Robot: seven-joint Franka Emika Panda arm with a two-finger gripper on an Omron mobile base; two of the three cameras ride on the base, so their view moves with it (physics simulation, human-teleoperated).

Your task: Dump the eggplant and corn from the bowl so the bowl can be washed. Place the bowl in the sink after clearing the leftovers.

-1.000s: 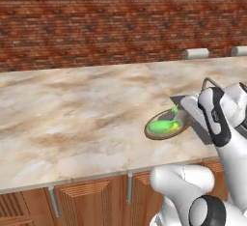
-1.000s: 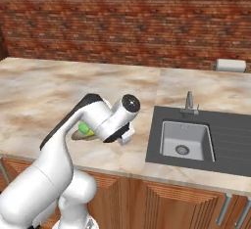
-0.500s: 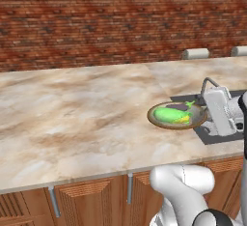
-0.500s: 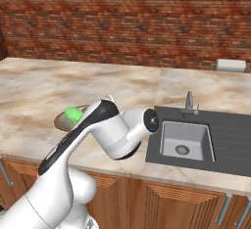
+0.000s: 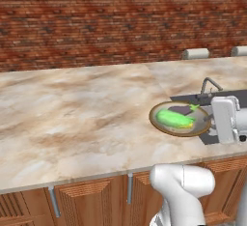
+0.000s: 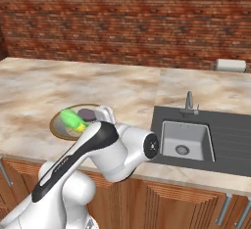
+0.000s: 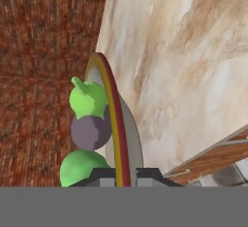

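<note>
The bowl point(image 5: 166, 123) has an olive-tan rim and sits level over the counter, overlapping the left edge of the sink point(image 6: 185, 137). The bright green corn point(image 5: 174, 119) lies across its middle. Behind the corn is the dark eggplant point(image 5: 182, 109), with its green stem end pointing right. My gripper point(image 5: 211, 119) is shut on the bowl's right rim. The hand view shows the bowl point(image 7: 114, 119) edge-on between the fingertips point(image 7: 147, 175), with the eggplant point(image 7: 91, 131) and corn point(image 7: 80, 170) to its left. I cannot tell if the bowl touches the counter.
The thin faucet point(image 6: 188, 101) stands behind the basin. Two white stool backs show behind the counter's far edge at the back right. Wide marble counter point(image 5: 72, 119) spreads to the left of the bowl. The counter's front edge runs just before the bowl.
The bowl was tilted a second ago. It has levelled out and shifted right toward the sink with my hand. The corn and eggplant have stayed inside it.
</note>
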